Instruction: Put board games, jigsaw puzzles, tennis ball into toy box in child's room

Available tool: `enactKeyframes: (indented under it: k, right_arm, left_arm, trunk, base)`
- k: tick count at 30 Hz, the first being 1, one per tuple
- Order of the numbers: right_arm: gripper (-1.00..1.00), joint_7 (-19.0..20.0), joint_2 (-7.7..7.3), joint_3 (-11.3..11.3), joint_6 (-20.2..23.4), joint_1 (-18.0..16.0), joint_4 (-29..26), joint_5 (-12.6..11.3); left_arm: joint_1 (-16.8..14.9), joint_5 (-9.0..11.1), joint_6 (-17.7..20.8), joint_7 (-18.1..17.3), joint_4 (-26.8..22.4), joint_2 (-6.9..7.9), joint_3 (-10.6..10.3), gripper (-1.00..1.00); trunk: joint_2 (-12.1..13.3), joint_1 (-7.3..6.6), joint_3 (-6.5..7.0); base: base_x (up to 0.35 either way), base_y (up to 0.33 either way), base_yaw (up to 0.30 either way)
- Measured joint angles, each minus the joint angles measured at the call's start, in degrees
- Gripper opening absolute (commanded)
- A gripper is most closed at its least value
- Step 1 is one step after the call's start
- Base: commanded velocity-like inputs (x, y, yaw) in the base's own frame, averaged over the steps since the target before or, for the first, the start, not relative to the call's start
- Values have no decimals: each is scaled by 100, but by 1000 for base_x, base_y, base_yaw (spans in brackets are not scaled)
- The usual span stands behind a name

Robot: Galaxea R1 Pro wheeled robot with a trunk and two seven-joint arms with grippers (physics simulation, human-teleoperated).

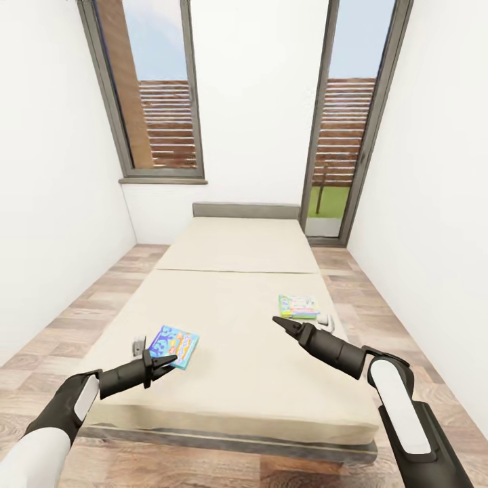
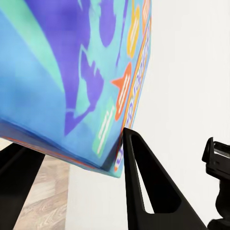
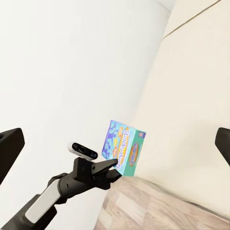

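A blue board game point(image 1: 175, 345) is held up over the near left of the bed point(image 1: 237, 271). My left gripper point(image 1: 165, 362) is shut on its near edge, and the box corner point(image 2: 72, 86) sits between the two black fingers point(image 2: 143, 177). From the right wrist, the same box point(image 3: 123, 148) shows at the left gripper's point(image 3: 111, 166) tip. It does not rest on the mattress. A green and white board game point(image 1: 299, 306) lies flat at the near right. My right gripper point(image 1: 278, 322) hovers open just in front of it, its fingers point(image 3: 9, 148) spread wide.
The bed fills the middle of a narrow room, its dark headboard point(image 1: 245, 210) against the far wall. Strips of wood floor point(image 1: 81, 312) run along both sides. A window point(image 1: 152, 88) is at the far left and a glass door point(image 1: 339, 122) at the far right.
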Motion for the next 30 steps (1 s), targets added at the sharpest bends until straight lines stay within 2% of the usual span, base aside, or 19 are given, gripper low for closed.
enactKeyframes:
  k: [5, 17, 30]
  right_arm:
    - [100, 12, 1, -4, 0, 1, -1, -3]
    - [100, 17, 1, -9, -7, 0, 0, 0]
    - [100, 10, 2, 1, -9, -1, 5, 1]
  left_arm:
    - [-1, 11, 176, 3, -104, 8, -22, -100]
    - [0, 1, 184, 4, -117, 12, -29, -100]
    - [2, -14, 179, 3, -137, 19, -37, -100]
  trunk:
    - [201, -110, 90]
    - [682, -372, 305]
    - [1204, -659, 545]
  base:
    - [0, 0, 20]
    - [-30, 0, 10]
    - [-13, 0, 256]
